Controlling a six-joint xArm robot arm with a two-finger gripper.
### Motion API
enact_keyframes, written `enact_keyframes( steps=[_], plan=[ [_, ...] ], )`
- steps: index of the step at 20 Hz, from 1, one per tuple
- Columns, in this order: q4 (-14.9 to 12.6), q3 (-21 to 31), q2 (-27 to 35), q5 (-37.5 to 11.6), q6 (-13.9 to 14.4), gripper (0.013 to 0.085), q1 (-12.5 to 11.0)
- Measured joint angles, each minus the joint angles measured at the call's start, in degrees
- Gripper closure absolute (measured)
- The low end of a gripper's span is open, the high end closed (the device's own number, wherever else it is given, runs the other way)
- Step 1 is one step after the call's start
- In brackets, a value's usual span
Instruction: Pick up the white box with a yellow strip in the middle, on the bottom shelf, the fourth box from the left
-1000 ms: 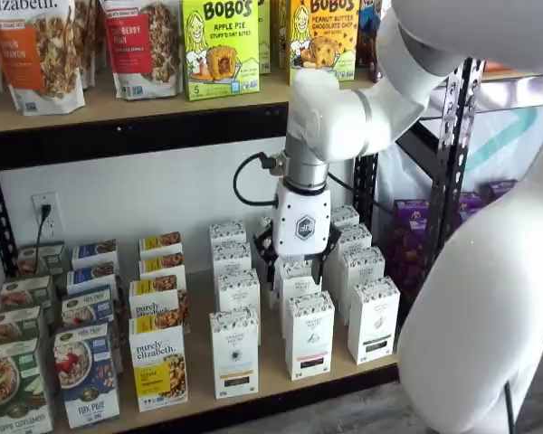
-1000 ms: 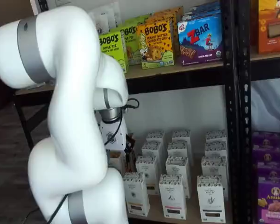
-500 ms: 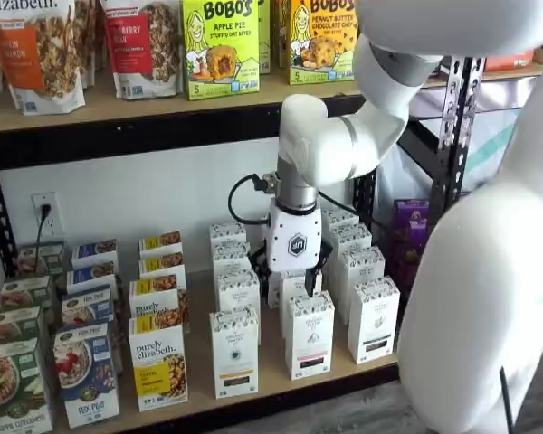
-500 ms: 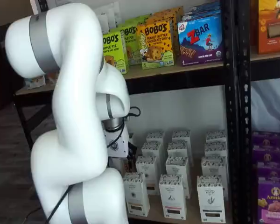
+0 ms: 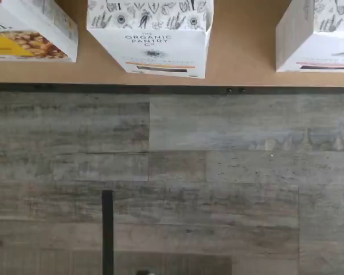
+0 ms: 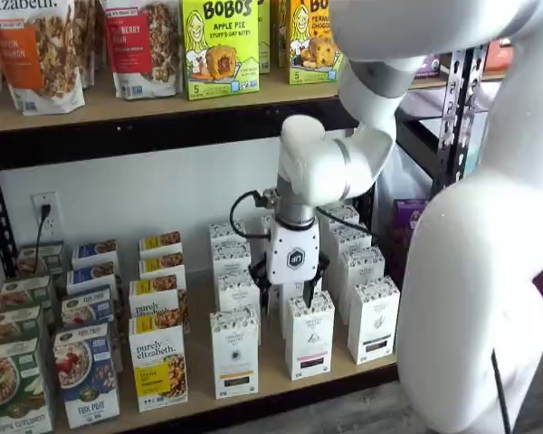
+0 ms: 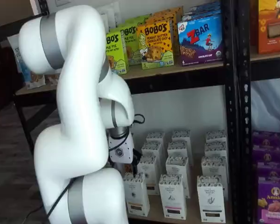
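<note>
The white box (image 6: 235, 351) with a yellow strip stands at the front of the bottom shelf (image 6: 273, 372), in the leftmost column of white cartons. It also shows in a shelf view (image 7: 136, 193) and in the wrist view (image 5: 149, 34), where its grey-patterned top and yellow strip face the camera. My gripper (image 6: 291, 286) hangs over the white cartons, just right of and behind that box and above its top. Its black fingers (image 6: 263, 273) stand apart and hold nothing. In a shelf view the gripper body (image 7: 120, 152) shows, with its fingers in sight.
Like white cartons with a black strip (image 6: 309, 334) stand in rows right of the box. A purely elizabeth box (image 6: 158, 366) with a yellow panel stands to its left. The upper shelf (image 6: 118, 108) carries Bobo's boxes. Wood floor (image 5: 172, 183) lies before the shelf rail.
The gripper has come down and a little left over the white cartons. The arm's upper links have swung across. No box has moved.
</note>
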Motion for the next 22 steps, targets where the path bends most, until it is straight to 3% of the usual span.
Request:
enact_keyframes(
  steps=[10,19,22],
  plan=[
    [7.5,-6.1,10.7,-4.3,-7.4,0.0130,-0.2],
    [8.7,-13.3,19.2,-5.2,-8.6,0.0130,-0.1],
    [8.0,-15.6,21.6,-5.9,-8.0,0.0130,-0.1]
  ],
)
